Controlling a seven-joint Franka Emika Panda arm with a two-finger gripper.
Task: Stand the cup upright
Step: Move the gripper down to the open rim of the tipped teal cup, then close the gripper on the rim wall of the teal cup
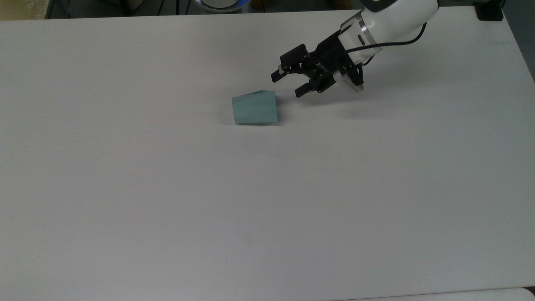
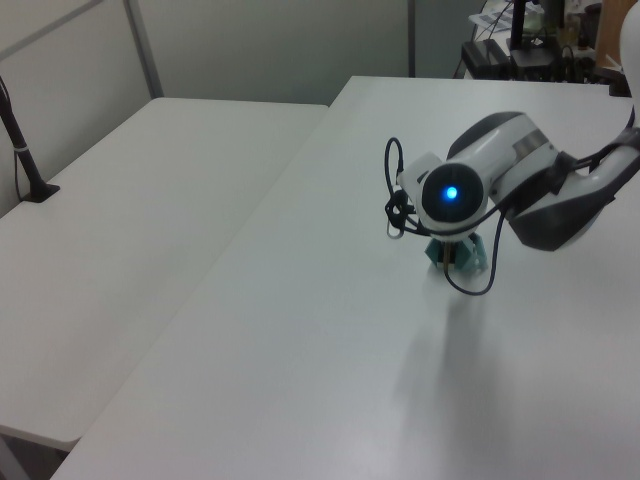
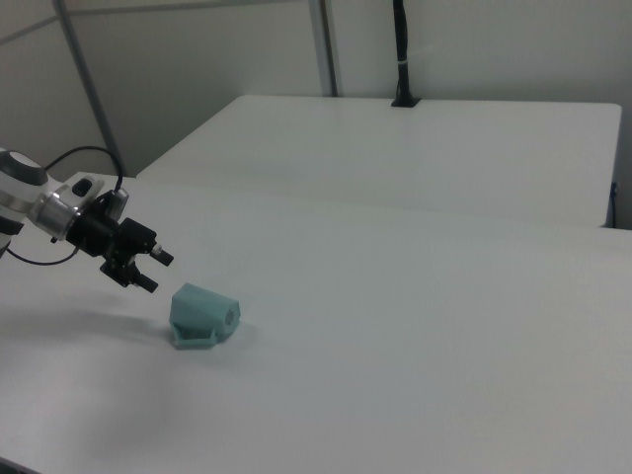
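Pale teal-green cup [image 1: 254,108] lying on its side on the white table [image 1: 167,188], wider rim end toward the top view's right, narrower base toward the top view's left, flat facets catching the light. In the right view, same cup [image 3: 201,315] resting sideways with its narrower base end facing the right view's right and a flat lip touching the table at the right view's left. In the left view, just a sliver of the cup [image 2: 472,258] peeking out from behind the white wrist housing with its glowing blue light. End effector [image 1: 288,84] poised just beside the cup's rim end, on the top view's right and slightly farther up the picture, apart from the cup, not touching. Two black fingers [image 1: 277,75] spread wide with clear table visible between them, nothing held, tips pointing toward the top view's left and tilted down at the table. In the right view, end effector [image 3: 156,271] hanging at the right view's left of the cup, a little above it, fingers likewise parted and aimed at the cup. White arm [image 1: 393,19] reaching in from the top view's upper right, a black cable looping along the wrist. A second white table [image 3: 415,148] standing behind in the right view, with a black pole [image 3: 401,49] rising at its far edge.
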